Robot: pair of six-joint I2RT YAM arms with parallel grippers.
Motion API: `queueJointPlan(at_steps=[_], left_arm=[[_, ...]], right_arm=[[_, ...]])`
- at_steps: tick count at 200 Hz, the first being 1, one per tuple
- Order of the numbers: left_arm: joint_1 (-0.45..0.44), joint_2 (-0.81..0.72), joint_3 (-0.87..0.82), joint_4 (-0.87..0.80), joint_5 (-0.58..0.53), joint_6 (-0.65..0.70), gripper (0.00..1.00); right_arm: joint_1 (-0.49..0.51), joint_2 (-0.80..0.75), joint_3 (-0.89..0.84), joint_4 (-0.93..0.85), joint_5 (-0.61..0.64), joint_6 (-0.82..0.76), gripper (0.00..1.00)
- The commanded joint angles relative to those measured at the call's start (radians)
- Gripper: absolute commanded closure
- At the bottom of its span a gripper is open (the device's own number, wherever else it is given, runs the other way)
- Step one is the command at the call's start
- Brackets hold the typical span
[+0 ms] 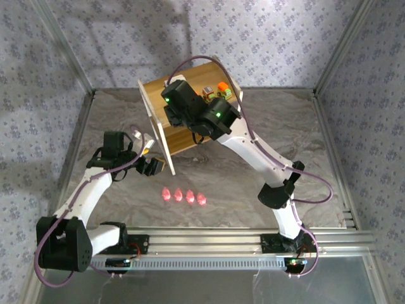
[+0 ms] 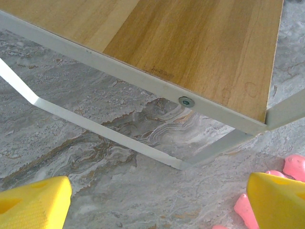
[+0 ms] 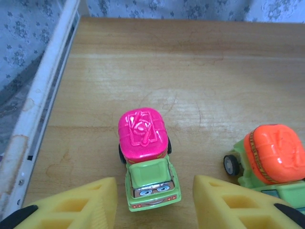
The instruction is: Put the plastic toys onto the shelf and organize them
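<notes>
Hovering over the shelf (image 3: 143, 71), the right pincer (image 3: 155, 183) is standing released — fingers (image 3: 71, 210) flanking, not touching, a pink-topped car (image 3: 145, 157), an orange-topped car (image 3: 274, 157) beside it. The left pincer (image 2: 157, 183) is gaping empty near the shelf; four pink figures (image 1: 183, 196) are lying on the tabletop (image 1: 285, 126).

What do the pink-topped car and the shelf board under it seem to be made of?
The pink-topped car: probably moulded plastic, glossy; highlights shine on its smooth roof. The shelf board: looks like light wood or wood-look laminate, matte; grain lines show.
</notes>
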Motion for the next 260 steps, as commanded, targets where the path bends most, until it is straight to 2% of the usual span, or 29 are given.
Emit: queueJointPlan(at_steps=[1, 27, 47, 69, 106, 161, 199, 229, 260], left_arm=[[0.004, -0.010, -0.007, 0.013, 0.005, -0.009, 0.05], [0.004, -0.007, -0.007, 0.015, 0.000, -0.010, 0.05], [0.003, -0.001, -0.003, 0.007, -0.001, -0.008, 0.05], [0.004, -0.002, 0.000, -0.001, -0.004, 0.000, 0.05], [0.006, -0.006, -0.007, -0.017, -0.018, 0.021, 0.05], [0.005, -0.032, -0.043, -0.046, -0.044, 0.055, 0.05], [0.004, -0.039, -0.055, -0.057, -0.045, 0.063, 0.05], [0.005, -0.039, -0.055, -0.066, -0.047, 0.070, 0.05], [0.004, -0.036, -0.058, -0.065, -0.043, 0.073, 0.05]], right_arm=[[0.016, -0.012, 0.051, -0.028, 0.037, -0.032, 0.51], [0.046, -0.045, 0.042, -0.038, 0.080, -0.028, 0.51], [0.094, -0.099, -0.037, -0.022, 0.138, -0.021, 0.51], [0.132, -0.200, -0.205, 0.044, 0.172, 0.001, 0.51], [0.159, -0.410, -0.575, 0.235, 0.157, 0.060, 0.50], [0.204, -0.586, -0.900, 0.280, 0.212, 0.185, 0.49], [0.238, -0.649, -1.063, 0.295, 0.236, 0.274, 0.43], [0.265, -0.670, -1.179, 0.303, 0.243, 0.347, 0.31], [0.281, -0.675, -1.300, 0.330, 0.242, 0.421, 0.28]])
